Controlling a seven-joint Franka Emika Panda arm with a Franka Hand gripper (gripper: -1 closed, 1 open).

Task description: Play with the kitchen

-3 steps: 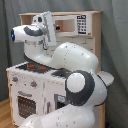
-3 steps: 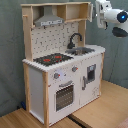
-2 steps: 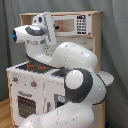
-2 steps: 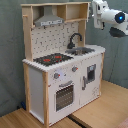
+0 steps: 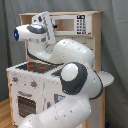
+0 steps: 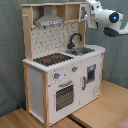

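The kitchen [image 6: 62,65] stands on a wooden floor [image 6: 15,119] before a grey curtain [image 6: 10,50], filling the middle of the second exterior view. By its build of board and light wood it is likely stiff and too heavy to lift, so play means working its small parts, not the body. Going left to right in the second exterior view: the stovetop [image 6: 52,59], the knobs [image 6: 56,76] under it, the oven door [image 6: 64,96] with its handle along the top (probably the easiest place to take hold), the faucet [image 6: 75,39] over the sink [image 6: 80,50], and the narrow door [image 6: 90,76] beside it. These are likely light and a little delicate.

The gripper [image 6: 93,9] hangs at the kitchen's upper shelf, at the second exterior view's right; it is closed.

The first exterior view is mostly blocked by the arm [image 5: 70,85], yet it shows the microwave panel [image 5: 81,24]. The second exterior view alone shows the oven, sink and pegboard [image 6: 52,40].
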